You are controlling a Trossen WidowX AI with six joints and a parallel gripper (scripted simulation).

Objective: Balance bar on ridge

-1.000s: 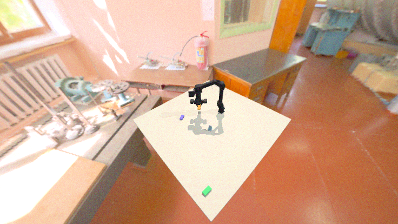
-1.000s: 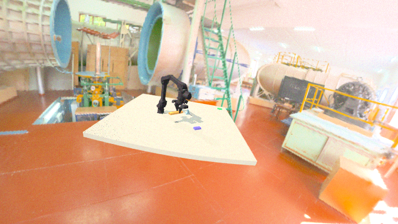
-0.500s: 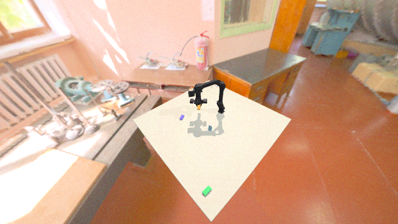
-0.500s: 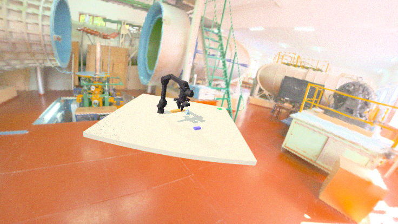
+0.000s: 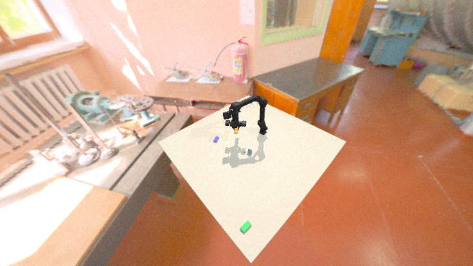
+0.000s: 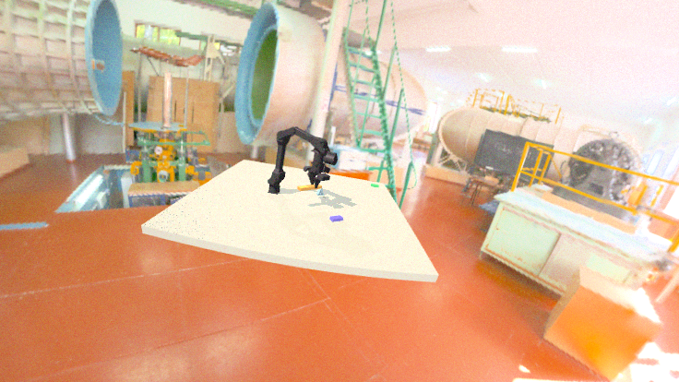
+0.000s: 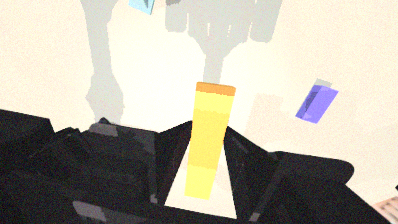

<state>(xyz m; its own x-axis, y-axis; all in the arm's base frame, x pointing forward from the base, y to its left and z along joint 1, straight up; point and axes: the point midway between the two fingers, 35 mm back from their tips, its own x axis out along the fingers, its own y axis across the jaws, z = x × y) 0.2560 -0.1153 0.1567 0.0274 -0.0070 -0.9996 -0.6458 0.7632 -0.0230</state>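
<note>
The orange-yellow bar [image 5: 235, 131] [image 6: 303, 187] [image 7: 206, 155] is held between the fingers of my gripper [image 5: 235, 128] [image 6: 315, 185] [image 7: 208, 127], which is shut on it. The bar is raised above the table and looks about level, its long side running away from the wrist camera. The small light-blue ridge [image 5: 249, 152] [image 6: 320, 192] [image 7: 143, 5] stands on the table, apart from the bar, in or beside the arm's shadow. In the wrist view only part of the ridge shows, at the top edge, left of the bar's far end.
A purple block [image 5: 216, 139] [image 6: 336, 218] [image 7: 317, 104] lies on the table [image 5: 281, 178] [image 6: 246, 228], right of the bar in the wrist view. A green block [image 5: 245, 226] [image 6: 375, 185] lies far off near a table corner.
</note>
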